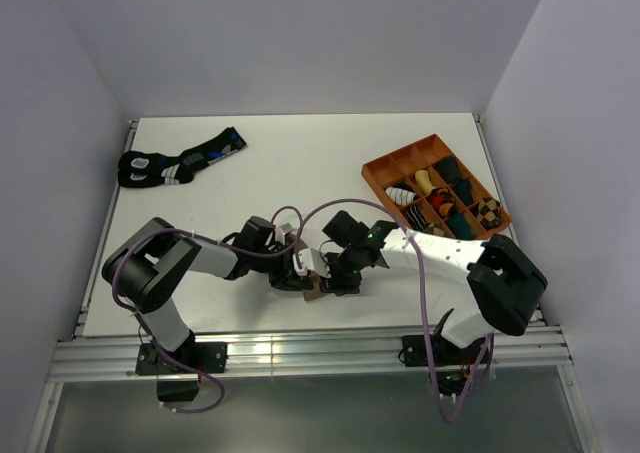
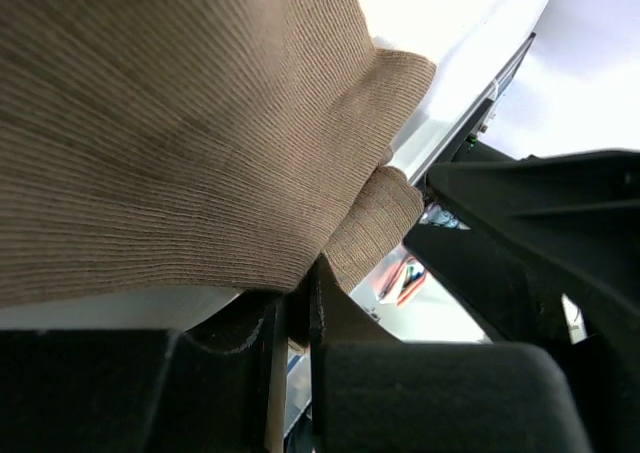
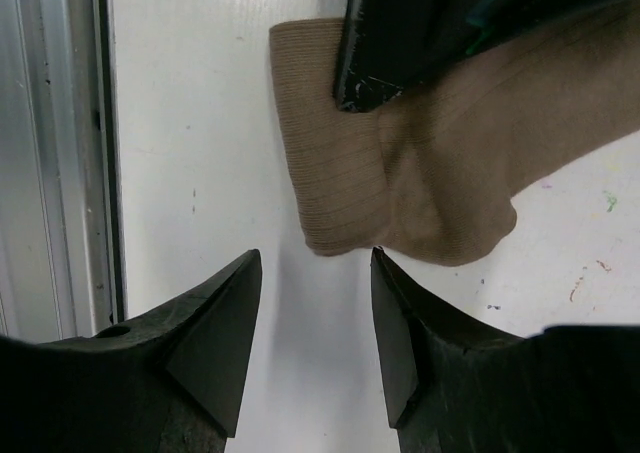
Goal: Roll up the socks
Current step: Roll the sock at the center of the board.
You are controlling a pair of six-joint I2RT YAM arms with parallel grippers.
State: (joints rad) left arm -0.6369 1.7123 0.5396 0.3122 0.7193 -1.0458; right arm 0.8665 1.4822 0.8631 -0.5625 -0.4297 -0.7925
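One white table (image 1: pixel 300 173) carries the tan sock (image 3: pixel 440 173), folded, near its front edge. My left pincer (image 2: pixel 298 311) is all but closed, pinching the sock's fold; my right pincer (image 3: pixel 315 258) gapes empty just beside its end.

Both arms wear the same colours: matte black joint housings joined by glossy white link shells. The left arm (image 1: pixel 165 265) has a bulky, rounded black housing followed by a tapered white shell. The right arm (image 1: pixel 450 253) has a long white shell that meets a blocky black joint toward the counter's near right corner. A purple cable (image 1: pixel 425 303) loops loosely along each arm and trails past the black base mounts (image 1: pixel 180 358) at the near edge. A small green light (image 1: pixel 372 235) glows on the right arm's wrist. The left gripper (image 1: pixel 298 273) is black, smooth moulded plastic. The right gripper (image 3: pixel 315 263) has matte black, wedge-shaped fingers (image 3: pixel 215 348) that taper to blunt points with bevelled inner faces.
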